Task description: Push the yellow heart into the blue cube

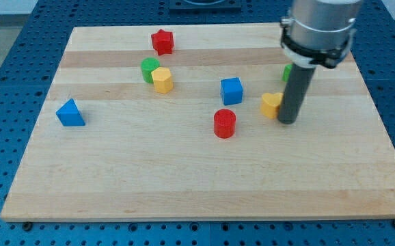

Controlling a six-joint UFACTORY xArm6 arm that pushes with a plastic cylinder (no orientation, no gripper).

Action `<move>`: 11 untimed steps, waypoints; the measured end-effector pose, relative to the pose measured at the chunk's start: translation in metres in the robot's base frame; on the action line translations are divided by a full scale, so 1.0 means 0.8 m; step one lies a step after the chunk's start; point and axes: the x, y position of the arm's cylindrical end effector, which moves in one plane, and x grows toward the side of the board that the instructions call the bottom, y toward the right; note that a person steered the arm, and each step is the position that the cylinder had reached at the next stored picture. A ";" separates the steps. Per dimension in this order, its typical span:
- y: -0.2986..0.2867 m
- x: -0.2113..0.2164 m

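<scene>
The yellow heart (270, 104) lies right of the board's middle, partly hidden by my rod. My tip (287, 121) rests on the board against the heart's right side. The blue cube (232, 91) stands a short way to the heart's left and slightly toward the view's top, with a small gap between them.
A red cylinder (224, 124) sits below-left of the cube. A green star (288, 72) is mostly hidden behind my rod. A yellow block (162, 80) touches a green block (149, 68) at upper left. A red star (161, 42) is near the top edge, a blue triangle (70, 113) at left.
</scene>
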 end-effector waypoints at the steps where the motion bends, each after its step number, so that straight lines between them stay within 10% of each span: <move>1: -0.006 -0.009; 11: -0.071 -0.134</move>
